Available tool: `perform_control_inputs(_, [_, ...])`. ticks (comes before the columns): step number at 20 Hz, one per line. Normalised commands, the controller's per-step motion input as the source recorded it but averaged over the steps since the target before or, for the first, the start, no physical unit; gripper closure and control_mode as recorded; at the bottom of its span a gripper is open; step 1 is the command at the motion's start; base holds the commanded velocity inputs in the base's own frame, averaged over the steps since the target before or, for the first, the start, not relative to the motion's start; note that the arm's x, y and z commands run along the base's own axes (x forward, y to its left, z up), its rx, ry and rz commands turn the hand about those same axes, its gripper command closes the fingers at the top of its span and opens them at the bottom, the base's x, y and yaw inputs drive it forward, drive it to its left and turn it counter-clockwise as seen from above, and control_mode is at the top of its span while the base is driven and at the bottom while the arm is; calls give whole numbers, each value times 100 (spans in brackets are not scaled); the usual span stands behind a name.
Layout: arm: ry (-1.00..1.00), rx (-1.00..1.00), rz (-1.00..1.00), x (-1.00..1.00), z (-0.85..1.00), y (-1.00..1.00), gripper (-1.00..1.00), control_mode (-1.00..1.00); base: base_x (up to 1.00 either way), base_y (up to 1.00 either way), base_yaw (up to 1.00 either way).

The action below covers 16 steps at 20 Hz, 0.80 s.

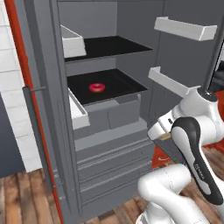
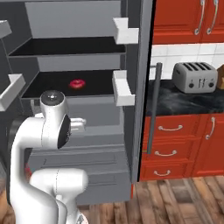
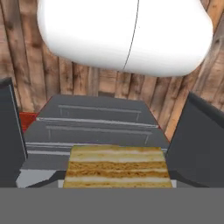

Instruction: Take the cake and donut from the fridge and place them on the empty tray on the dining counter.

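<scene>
Cake (image 3: 117, 168) sat clenched in my claw (image 3: 117, 181) at lower centre; donut (image 1: 97, 87) lay centre-frame on the fridge (image 1: 109, 131) shelf.

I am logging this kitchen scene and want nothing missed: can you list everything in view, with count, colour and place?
fridge: one, grey, doors open, black shelves, white door bins, drawers below.
donut: one, pink icing, lying on the lower black shelf.
cake: one, yellow-tan layered block, close at the bottom of the hand view, between the gripper's tips, above the fridge drawers.
toaster: one, silver, on the black counter to the right of the fridge.
cabinets: red, above and below that counter.
floor: brown wood planks.
arm: one, white with dark joints, before the fridge.
</scene>
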Motion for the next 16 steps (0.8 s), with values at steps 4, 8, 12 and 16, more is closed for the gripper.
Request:
perform_control_inputs(4, [0,0,0,0,0,0,100,100,-49,0,-35])
perform_control_inputs(8, [0,0,0,0,0,0,100,100,-45,0,-42])
perform_control_inputs(12, [0,0,0,0,0,0,100,100,-42,0,-48])
perform_control_inputs(16, [0,0,0,0,0,0,100,100,-42,0,-52])
